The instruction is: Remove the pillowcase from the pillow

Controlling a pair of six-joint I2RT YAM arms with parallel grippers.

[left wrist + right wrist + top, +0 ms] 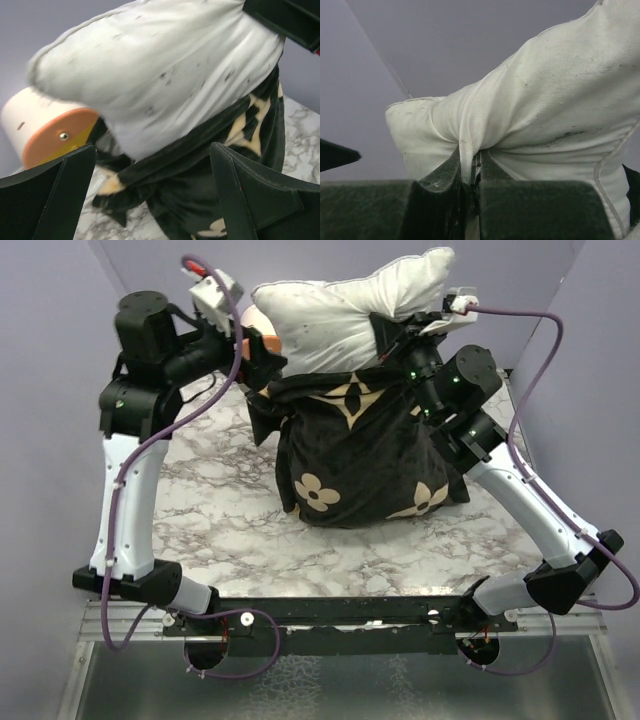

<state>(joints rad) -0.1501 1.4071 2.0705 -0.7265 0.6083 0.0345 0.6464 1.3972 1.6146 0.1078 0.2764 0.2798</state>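
Near the desk [230, 530] far edge, right pincer [472, 165] pinches just a thin fold of the pillow [340, 310], half out of the pillowcase [360, 460], left pincer [152, 170] spread and empty, so fold may slip or unpinned case may lift along.

From high at the near edge, the top camera looks down over the whole table [230, 530], while both wrist cameras press close on the pillow [330, 320], which all three views share.
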